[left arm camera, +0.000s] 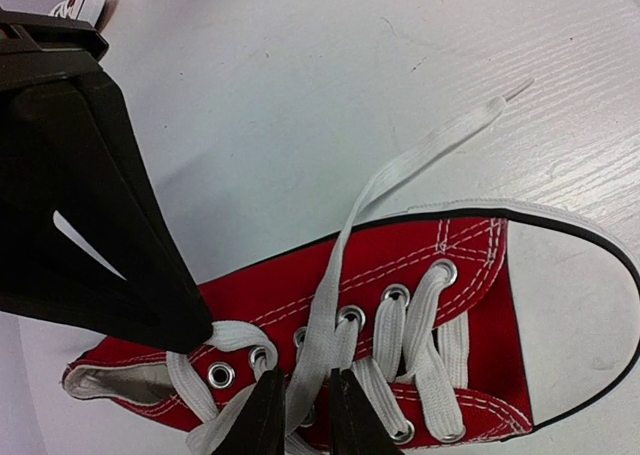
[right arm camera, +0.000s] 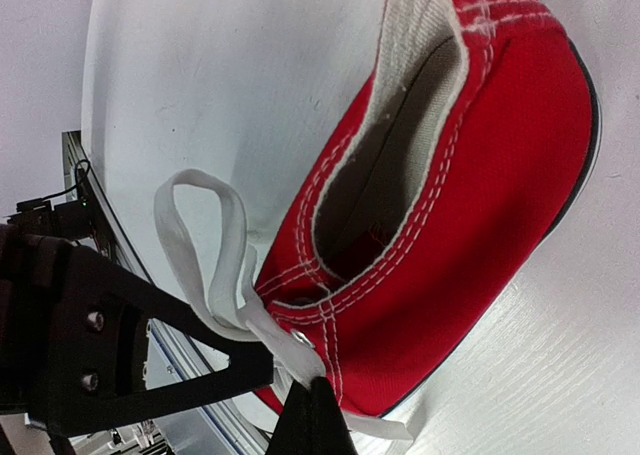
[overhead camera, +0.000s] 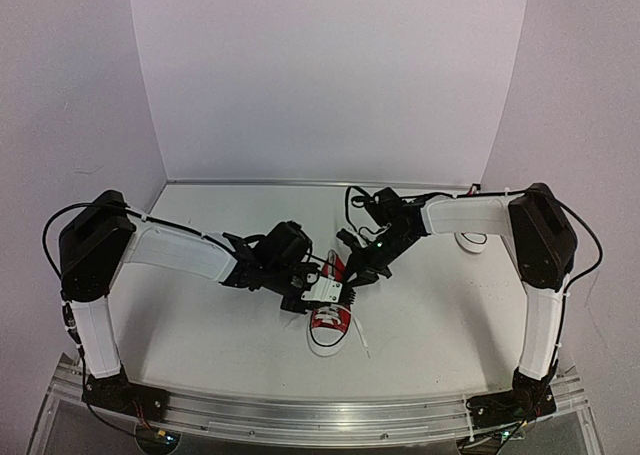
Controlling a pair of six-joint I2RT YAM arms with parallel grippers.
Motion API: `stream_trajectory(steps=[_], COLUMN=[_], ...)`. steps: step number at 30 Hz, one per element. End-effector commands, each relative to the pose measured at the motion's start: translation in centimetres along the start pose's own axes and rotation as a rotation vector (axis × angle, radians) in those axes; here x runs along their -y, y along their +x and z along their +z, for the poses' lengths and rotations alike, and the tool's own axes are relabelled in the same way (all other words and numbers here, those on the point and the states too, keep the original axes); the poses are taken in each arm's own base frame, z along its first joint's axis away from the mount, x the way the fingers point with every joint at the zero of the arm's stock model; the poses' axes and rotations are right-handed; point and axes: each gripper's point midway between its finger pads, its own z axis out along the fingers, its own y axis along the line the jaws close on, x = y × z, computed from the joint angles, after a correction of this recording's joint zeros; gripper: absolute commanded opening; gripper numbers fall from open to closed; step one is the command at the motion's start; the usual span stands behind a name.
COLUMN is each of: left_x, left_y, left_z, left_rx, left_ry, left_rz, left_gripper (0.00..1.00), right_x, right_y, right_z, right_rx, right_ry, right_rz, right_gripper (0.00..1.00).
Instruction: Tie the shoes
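Observation:
One red shoe (overhead camera: 330, 315) with a white toe cap lies mid-table, toe toward the near edge. In the left wrist view the shoe (left arm camera: 420, 265) sits upright with white laces through metal eyelets. My left gripper (left arm camera: 305, 420) is shut on one lace strand (left arm camera: 345, 245), which runs out past the sole onto the table. My right gripper (right arm camera: 312, 395) is at the heel end of the shoe (right arm camera: 480, 175), shut on a lace (right arm camera: 290, 340) by the top eyelet. A lace loop (right arm camera: 200, 245) stands beside it. From above, the left gripper (overhead camera: 308, 293) and right gripper (overhead camera: 358, 275) meet over the shoe's laces.
A loose lace end (overhead camera: 356, 341) trails toward the near edge. A small white object (overhead camera: 470, 240) lies under the right forearm. White walls close the back and both sides. A metal rail (overhead camera: 320, 415) runs along the near edge.

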Motion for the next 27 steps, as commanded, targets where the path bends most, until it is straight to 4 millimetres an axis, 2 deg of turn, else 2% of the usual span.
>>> stream_trajectory(steps=[1,7,12,22,27], left_x=[-1.1,-1.1,-2.2,-4.2,-4.4], left_y=[-0.2,0.6,0.2,-2.6,-2.9], left_z=[0.1,-0.2,-1.1,-3.0,-2.9], left_rx=[-0.016,-0.062,-0.069,0.021,0.043], left_ry=[-0.028,-0.038,-0.082,-0.140,-0.144], left_rz=[0.012,0.039,0.043,-0.007,-0.051], left_gripper=[0.17,0.17,0.00,0.00,0.00], right_x=[-2.2,-2.4,-2.6,-3.0,-3.1], right_y=[-0.8,-0.7,-0.7,-0.9,-1.0], right_z=[-1.4,-1.5,-1.6,-1.8,-1.9], right_rx=[0.034,0.034,0.034,0.040,0.044], right_ry=[-0.033,-0.039,-0.048,-0.058,-0.059], right_rz=[-0.049,-0.052,-0.054,-0.057,-0.056], right_gripper=[0.00,0.00,0.00,0.00,0.00])
